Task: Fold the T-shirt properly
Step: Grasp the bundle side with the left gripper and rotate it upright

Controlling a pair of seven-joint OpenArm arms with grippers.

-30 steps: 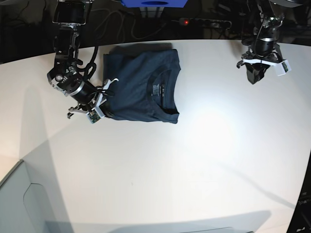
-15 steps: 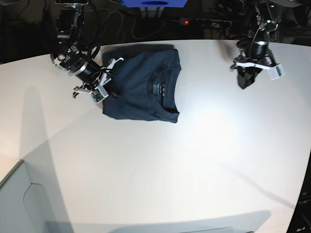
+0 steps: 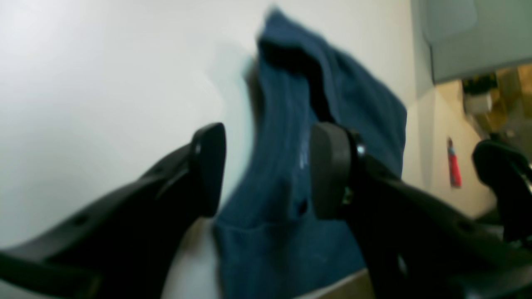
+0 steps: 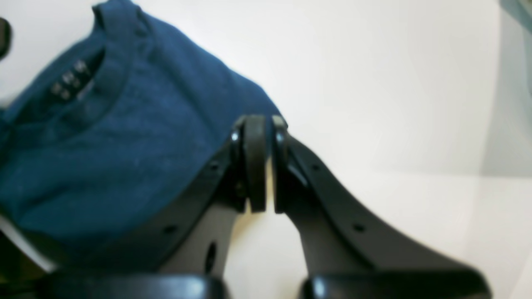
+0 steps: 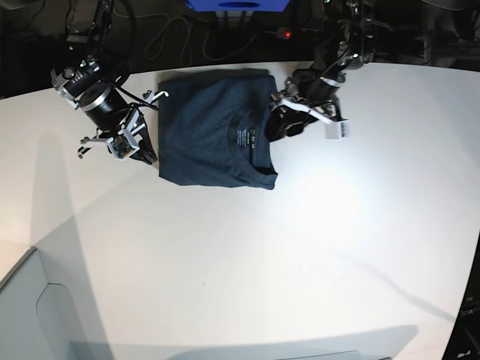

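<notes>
The T-shirt (image 5: 217, 131) lies folded into a compact rectangle near the desk's (image 5: 300, 247) far edge, collar opening toward the near-right corner of the bundle. Its long axis runs from the far edge toward the near edge.

The left hand (image 5: 279, 126) sits at the shirt's collar-side edge, fingers spread wide with cloth showing between them in the wrist view, not gripping anything. The right hand (image 5: 139, 146) is just beside the opposite edge, fingers clenched together on nothing.

The left hand is nearer, right at the collar side. Any next fold or smoothing likely starts from that edge, moving across the short axis.
</notes>
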